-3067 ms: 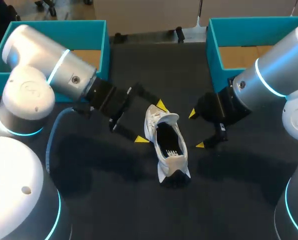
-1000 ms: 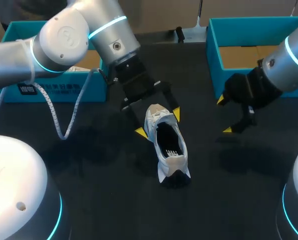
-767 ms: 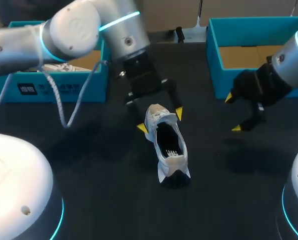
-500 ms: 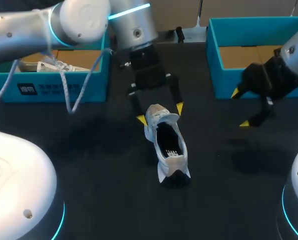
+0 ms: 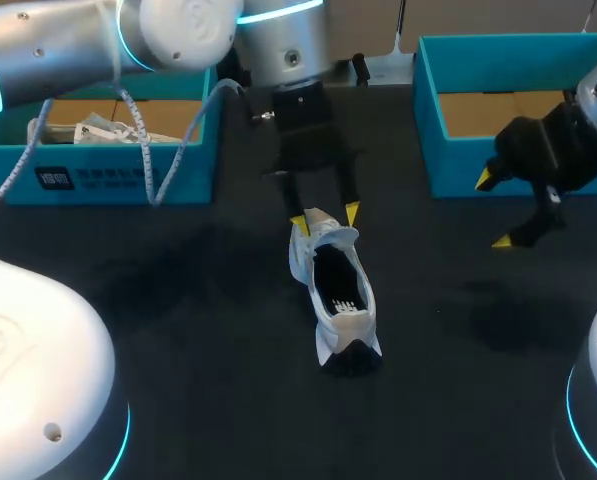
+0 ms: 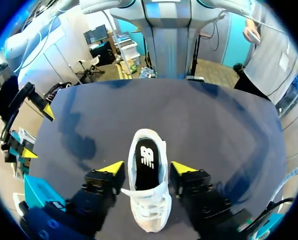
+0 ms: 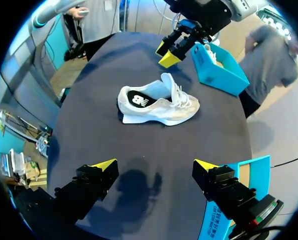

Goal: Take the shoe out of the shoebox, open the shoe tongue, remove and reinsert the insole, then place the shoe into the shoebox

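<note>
Two teal boxes stand at the far side of the black table [image 5: 178, 330], and I'll start with the one on the left. The left shoebox [image 5: 108, 182] holds a second shoe [image 5: 93, 130], white and lying on the brown floor of the box. A pale cable [image 5: 148, 165] from the left arm [image 5: 178, 25] loops down across its front wall. That arm reaches past the box to the middle of the table, and the left gripper [image 5: 324, 217] hangs over the toe end of the shoe [image 5: 336, 290]. Its jaws stand moderately apart, with one yellow tip on each side of the laced front. From the right wrist's side-on view the tips look clear of the shoe rather than pressed against it. The shoe itself is white and rests upright on its sole near the table's middle, toe toward the far side and heel toward the robot. In the left wrist view the laces [image 6: 148, 202] lie between the fingers and the dark insole [image 6: 147, 160] shows in the opening just ahead of them. Further right, well apart from the shoe, the right gripper [image 5: 493, 210] hangs with its jaws spread wide and nothing between them. From its own wrist view the shoe lies broadside far ahead of the fingertips. The right gripper sits just in front of the right shoebox [image 5: 430, 120], whose brown floor shows inside the teal walls.
</note>
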